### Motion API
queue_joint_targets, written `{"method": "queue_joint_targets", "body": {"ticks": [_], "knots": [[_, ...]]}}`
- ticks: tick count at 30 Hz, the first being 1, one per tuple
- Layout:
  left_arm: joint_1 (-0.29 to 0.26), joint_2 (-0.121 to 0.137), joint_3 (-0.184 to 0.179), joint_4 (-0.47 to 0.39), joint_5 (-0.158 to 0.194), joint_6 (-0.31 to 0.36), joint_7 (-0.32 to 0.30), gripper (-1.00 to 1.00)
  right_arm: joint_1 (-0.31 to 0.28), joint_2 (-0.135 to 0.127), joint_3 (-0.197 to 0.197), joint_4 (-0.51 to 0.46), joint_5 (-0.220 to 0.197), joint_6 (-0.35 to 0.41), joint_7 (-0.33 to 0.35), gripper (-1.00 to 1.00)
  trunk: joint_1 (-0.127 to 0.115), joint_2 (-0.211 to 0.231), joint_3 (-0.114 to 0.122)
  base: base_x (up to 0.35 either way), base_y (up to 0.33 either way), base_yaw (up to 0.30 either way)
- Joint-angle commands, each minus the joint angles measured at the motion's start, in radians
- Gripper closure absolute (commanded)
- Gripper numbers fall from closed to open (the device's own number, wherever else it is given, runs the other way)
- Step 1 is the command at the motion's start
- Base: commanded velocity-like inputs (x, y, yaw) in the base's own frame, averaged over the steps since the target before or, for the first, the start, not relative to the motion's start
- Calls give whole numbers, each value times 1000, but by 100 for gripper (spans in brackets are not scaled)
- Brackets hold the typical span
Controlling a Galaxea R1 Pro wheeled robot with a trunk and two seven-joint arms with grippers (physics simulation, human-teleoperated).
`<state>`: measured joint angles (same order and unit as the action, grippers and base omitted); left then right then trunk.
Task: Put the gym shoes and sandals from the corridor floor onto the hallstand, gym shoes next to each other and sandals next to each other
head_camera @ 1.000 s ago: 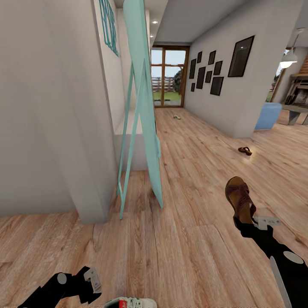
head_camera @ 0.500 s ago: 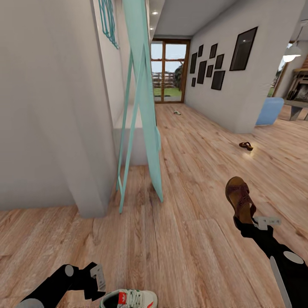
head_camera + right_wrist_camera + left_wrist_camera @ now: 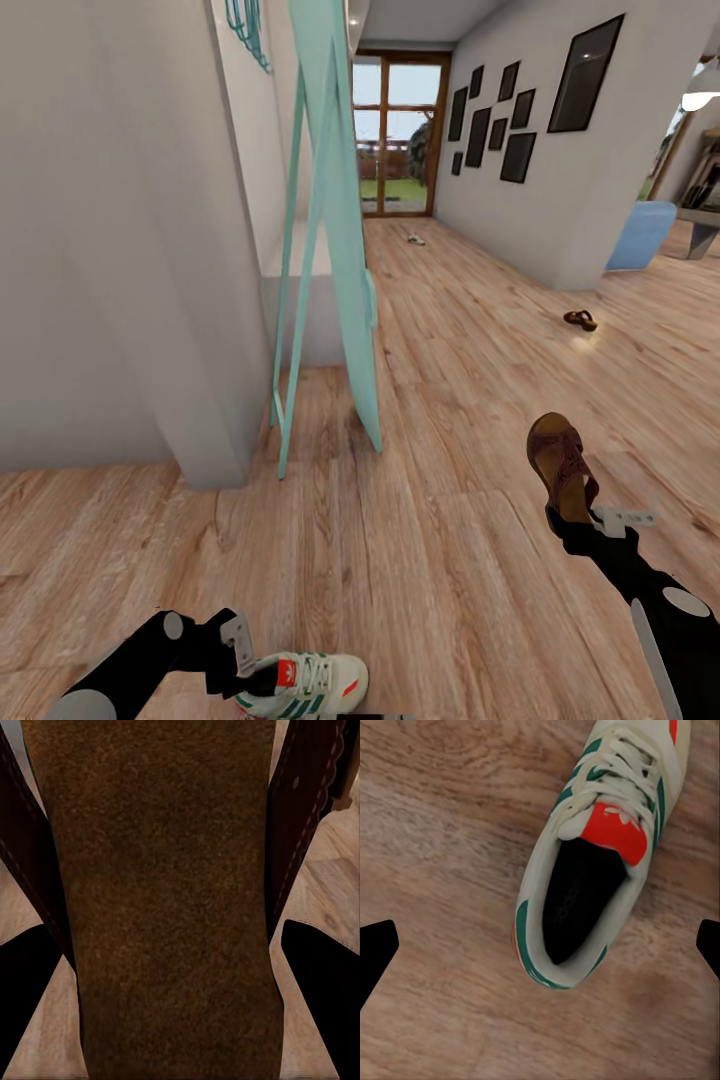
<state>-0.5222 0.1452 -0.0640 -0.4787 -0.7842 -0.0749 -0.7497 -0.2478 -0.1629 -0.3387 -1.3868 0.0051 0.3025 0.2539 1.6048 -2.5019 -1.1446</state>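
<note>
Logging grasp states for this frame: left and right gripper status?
Left gripper: open, fingers wide apart over the gym shoe, not gripping it.
Right gripper: shut on a brown sandal, held off the floor.

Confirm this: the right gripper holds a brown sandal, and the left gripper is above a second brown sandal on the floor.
Wrong on one point. The left wrist view shows the left gripper above a white gym shoe with green stripes, not a sandal. The right gripper does hold a brown sandal.

White gym shoe (image 3: 305, 682) on floor (image 3: 450, 560), brown sandal (image 3: 562, 465) raised, toe up
</note>
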Motion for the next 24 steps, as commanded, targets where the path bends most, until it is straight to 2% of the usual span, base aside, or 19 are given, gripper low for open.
{"method": "queue_joint_targets", "body": {"ticks": [1, 5, 12, 20, 24], "knots": [[0, -3, -2, -1, -24, -7, 0, -100, 0, 0, -2, -1, -1, 6, 7, 100, 0, -1, -6, 0, 0, 0], [-2, -8, -2, -2, -52, -6, -1, -100, 0, 0, -2, -1, -1, 6, 7, 100, 2, -2, -28, 0, 0, 0], [-29, -10, -2, -3, -65, -14, -19, -100, 0, 0, -1, -4, -1, 6, 7, 100, 5, -3, -66, 0, 0, 0], [-31, -3, -2, -6, -65, -27, -22, -100, 0, -1, 0, -6, -1, 6, 8, 100, 5, -3, -67, 0, 0, 0], [-31, 1, -2, -5, -65, -77, -23, -100, 0, -1, 0, -7, -1, 6, 8, 100, 5, -3, -67, 0, 0, 0]]}}
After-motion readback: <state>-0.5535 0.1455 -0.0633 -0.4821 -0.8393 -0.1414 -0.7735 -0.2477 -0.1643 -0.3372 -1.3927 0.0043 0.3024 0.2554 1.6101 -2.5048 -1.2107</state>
